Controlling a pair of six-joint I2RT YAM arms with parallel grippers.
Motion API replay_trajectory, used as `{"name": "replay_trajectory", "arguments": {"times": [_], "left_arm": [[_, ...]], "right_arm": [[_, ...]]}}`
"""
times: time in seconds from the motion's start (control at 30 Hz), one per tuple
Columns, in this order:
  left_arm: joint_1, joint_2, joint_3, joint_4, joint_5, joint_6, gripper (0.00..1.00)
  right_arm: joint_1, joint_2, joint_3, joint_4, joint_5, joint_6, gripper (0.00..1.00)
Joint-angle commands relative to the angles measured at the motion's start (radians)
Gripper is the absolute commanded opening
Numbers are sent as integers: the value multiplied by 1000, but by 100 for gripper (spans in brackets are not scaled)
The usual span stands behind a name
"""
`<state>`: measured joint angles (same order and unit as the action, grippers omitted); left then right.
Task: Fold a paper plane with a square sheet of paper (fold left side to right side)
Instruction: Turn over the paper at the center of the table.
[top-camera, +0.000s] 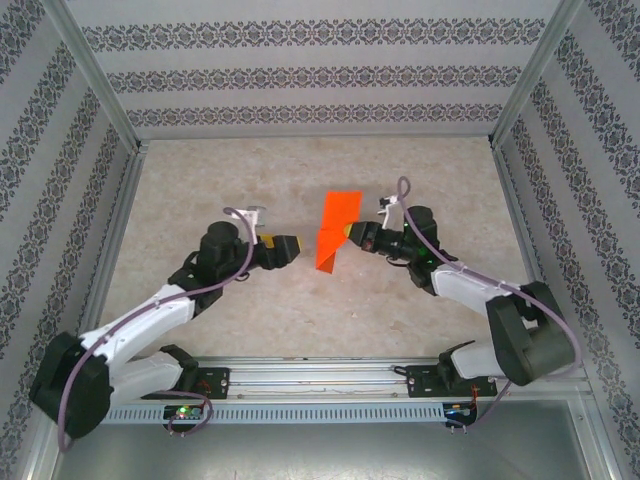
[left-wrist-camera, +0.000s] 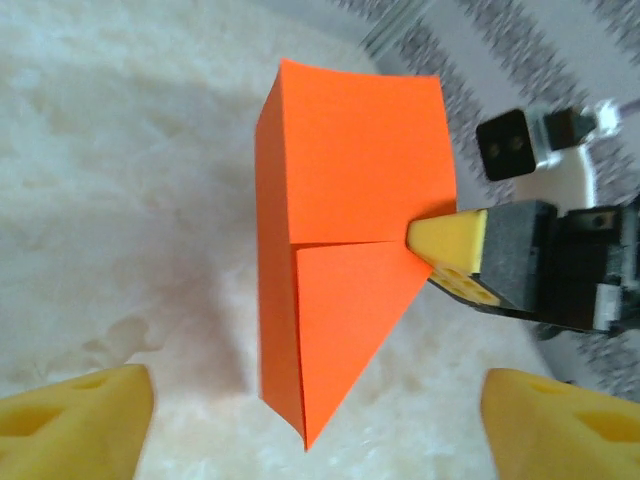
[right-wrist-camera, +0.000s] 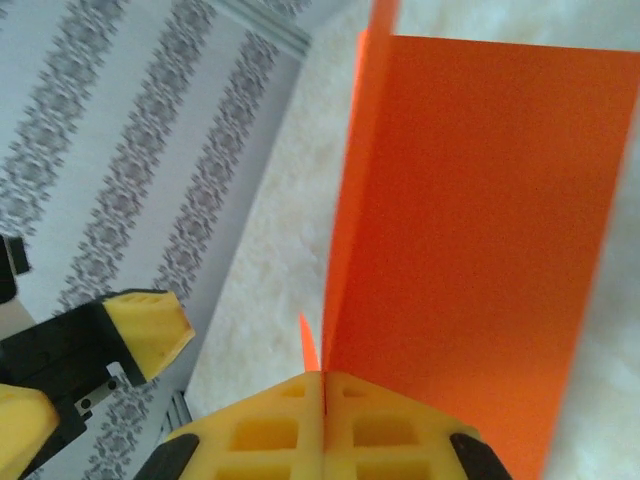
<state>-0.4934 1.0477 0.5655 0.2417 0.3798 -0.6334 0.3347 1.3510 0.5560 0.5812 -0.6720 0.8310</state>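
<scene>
The square sheet of paper (top-camera: 333, 232) is orange-red and folded into a narrow paper plane shape with one sharp point toward the near side. It stands on edge above the table, lifted at mid-table. My right gripper (top-camera: 347, 232) is shut on its right edge, at the fold line (left-wrist-camera: 350, 242); in the right wrist view the yellow pads (right-wrist-camera: 280, 430) meet on the paper (right-wrist-camera: 480, 220). My left gripper (top-camera: 297, 246) is open just left of the paper, with its fingers (left-wrist-camera: 80, 420) spread wide and apart from the paper's point (left-wrist-camera: 305, 435).
The table top (top-camera: 200, 190) is a pale stone-patterned surface. Patterned walls (top-camera: 300, 75) on metal frame posts close the back and both sides. A metal rail (top-camera: 320, 375) with the arm bases runs along the near edge.
</scene>
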Motion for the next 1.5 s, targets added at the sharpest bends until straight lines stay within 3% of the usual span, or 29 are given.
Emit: {"name": "replay_trajectory", "arguments": {"times": [0.0, 0.17, 0.33, 0.6, 0.9, 1.2, 1.47], "left_arm": [[69, -82, -45, 76, 125, -83, 94], [127, -113, -61, 297, 289, -235, 97], [125, -12, -12, 569, 461, -389, 91], [90, 167, 46, 871, 524, -522, 91], [37, 254, 85, 934, 535, -533, 89], [33, 297, 99, 944, 553, -548, 57], [33, 306, 101, 922, 543, -537, 42]], "right_arm": [[-46, -71, 7, 81, -80, -19, 0], [-66, -159, 48, 147, -152, 4, 0], [-55, -197, 82, 287, -209, 96, 0], [23, -177, 133, 307, -203, 127, 0], [80, -135, 139, 315, -181, 132, 0], [79, -125, 120, 318, -170, 138, 1], [68, -137, 99, 316, -169, 138, 5]]}}
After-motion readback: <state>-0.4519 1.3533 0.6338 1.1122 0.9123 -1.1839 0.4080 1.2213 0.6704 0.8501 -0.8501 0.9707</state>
